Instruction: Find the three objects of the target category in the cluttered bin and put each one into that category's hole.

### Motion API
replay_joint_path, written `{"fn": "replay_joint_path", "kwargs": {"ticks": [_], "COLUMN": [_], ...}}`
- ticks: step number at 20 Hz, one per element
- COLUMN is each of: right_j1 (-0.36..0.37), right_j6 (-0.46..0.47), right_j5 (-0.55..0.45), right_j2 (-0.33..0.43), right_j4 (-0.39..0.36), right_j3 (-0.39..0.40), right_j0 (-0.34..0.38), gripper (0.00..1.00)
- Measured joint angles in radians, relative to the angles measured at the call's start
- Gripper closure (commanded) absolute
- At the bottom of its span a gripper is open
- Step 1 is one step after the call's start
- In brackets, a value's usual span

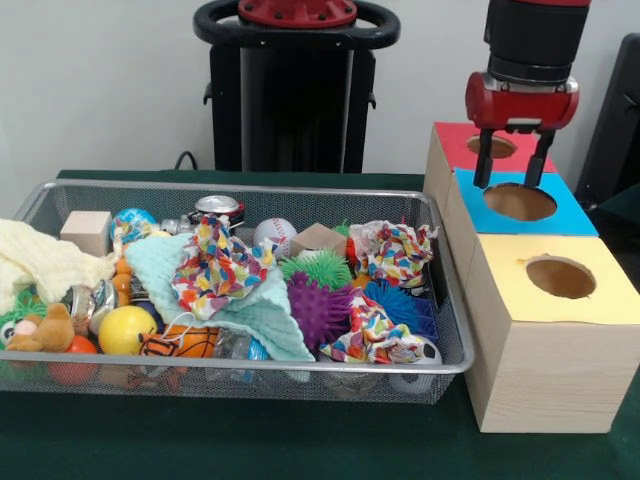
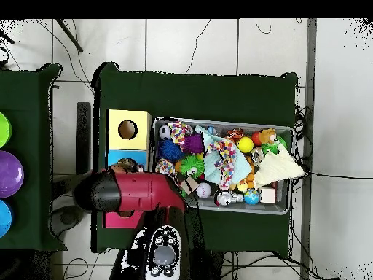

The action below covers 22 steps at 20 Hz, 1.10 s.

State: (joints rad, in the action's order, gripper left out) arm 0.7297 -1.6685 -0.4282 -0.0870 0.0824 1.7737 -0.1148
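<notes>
Hand (image 1: pixel 514 172) hangs empty, fingers spread, above blue box's (image 1: pixel 560 213) round hole (image 1: pixel 519 202).

The wire bin (image 1: pixel 440 290) is packed rim to rim, cloths (image 1: pixel 215 265) and spiky balls (image 1: pixel 318 305) heaped over smaller toys, so no bare floor shows inside it; above the heap the air is free. The gripper (image 1: pixel 511 172) hangs, fingers apart, over the blue box's hole (image 1: pixel 519 202); the yellow box's hole (image 1: pixel 560 277) lies unobstructed; the red box (image 1: pixel 455 140) sits partly behind the arm.
</notes>
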Motion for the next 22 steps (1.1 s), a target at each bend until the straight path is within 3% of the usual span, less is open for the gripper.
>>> {"fn": "replay_joint_path", "kwargs": {"ticks": [6,14,18,22], "right_j1": [0.031,0.049,0.034,0.018], "right_j6": [0.0,0.0,0.0,0.0], "right_j5": [0.0,0.0,0.0,0.0], "right_j2": [0.018,0.127,0.16,0.176], "right_j4": [-0.002,-0.045,-0.124,-0.197], "right_j3": [0.003,0.003,0.002,0.001], "right_j0": [0.061,0.382,0.533,0.628], "gripper": [0.0,0.0,0.0,0.0]}}
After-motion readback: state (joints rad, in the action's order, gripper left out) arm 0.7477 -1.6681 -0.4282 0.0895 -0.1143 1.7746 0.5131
